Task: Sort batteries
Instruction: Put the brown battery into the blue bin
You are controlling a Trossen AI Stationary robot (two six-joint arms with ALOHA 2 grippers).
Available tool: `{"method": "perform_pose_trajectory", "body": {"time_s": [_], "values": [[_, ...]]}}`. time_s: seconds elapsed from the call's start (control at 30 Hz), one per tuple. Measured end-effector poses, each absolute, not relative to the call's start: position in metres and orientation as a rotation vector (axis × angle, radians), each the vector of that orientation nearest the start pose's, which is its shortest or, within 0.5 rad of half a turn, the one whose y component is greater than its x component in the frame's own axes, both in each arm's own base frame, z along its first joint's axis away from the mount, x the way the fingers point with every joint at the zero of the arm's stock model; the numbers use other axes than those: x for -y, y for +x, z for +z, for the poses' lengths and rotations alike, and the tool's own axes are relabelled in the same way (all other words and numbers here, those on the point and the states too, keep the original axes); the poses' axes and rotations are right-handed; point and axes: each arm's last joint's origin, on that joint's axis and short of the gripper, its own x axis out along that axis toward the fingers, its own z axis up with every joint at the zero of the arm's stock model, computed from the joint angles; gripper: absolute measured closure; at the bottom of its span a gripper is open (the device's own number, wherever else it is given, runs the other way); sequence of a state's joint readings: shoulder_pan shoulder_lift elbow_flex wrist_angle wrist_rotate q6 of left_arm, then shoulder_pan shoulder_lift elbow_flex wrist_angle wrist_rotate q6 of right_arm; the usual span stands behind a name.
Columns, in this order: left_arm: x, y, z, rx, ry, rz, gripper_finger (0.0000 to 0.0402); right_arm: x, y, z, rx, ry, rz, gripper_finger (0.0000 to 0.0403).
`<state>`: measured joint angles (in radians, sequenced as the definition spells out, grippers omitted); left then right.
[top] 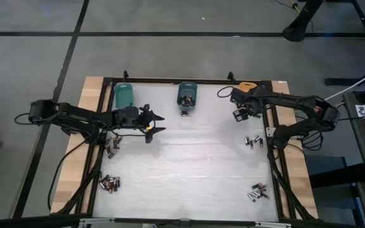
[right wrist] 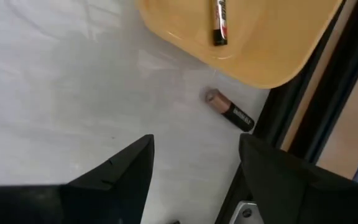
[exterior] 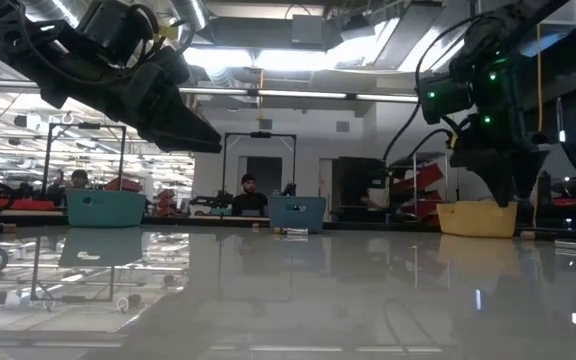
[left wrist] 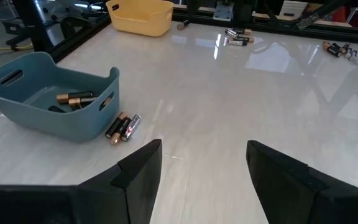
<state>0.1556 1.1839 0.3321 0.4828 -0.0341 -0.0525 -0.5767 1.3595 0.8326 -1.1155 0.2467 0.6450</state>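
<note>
the white table (top: 189,171) is bare across its wide middle, its black frame edging every side, with the teal bin (top: 124,95), blue bin (top: 187,94) and orange bin (top: 246,85) lined along the far edge. the left gripper (top: 155,124) hovers open and empty near the left edge, just past the teal bin, while the right gripper (top: 241,114) hangs open and empty at the far right corner beside the orange bin. batteries (top: 109,183) lie in small clusters by the left and right edges and near corners, three beside the blue bin (left wrist: 123,127), one loose cell (right wrist: 230,110) against the frame by the orange bin.

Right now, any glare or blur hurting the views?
Low view: the table mirrors the ceiling lights, both arms backlit. Left wrist view: glare streak near the far batteries. Right wrist view: own jaws blurred, the loose battery sharp.
</note>
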Motion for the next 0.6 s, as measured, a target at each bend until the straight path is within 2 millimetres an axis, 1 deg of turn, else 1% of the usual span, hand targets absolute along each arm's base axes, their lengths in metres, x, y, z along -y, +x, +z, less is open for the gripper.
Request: {"method": "perform_pose_trajectory", "body": {"time_s": [0.13,0.23,0.37,0.47,0.6], "values": [[-0.035,0.214,0.168,-0.364,-0.074,0.197,0.0178,0.119,0.160,0.191,-1.468,0.758,-1.151,0.0166],[-0.035,0.214,0.168,-0.365,-0.074,0.197,0.0178,0.125,0.160,0.183,-1.515,0.756,-1.130,0.0166],[-0.035,0.214,0.168,-0.366,-0.074,0.197,0.0178,0.132,0.159,0.174,-1.554,0.774,-1.154,0.0166],[-0.035,0.214,0.168,-0.366,-0.074,0.197,0.0178,0.137,0.157,0.171,-1.603,0.693,-1.149,0.0166],[-0.035,0.214,0.168,-0.367,-0.074,0.197,0.0178,0.144,0.154,0.167,-1.674,0.603,-1.078,0.0166]]}}
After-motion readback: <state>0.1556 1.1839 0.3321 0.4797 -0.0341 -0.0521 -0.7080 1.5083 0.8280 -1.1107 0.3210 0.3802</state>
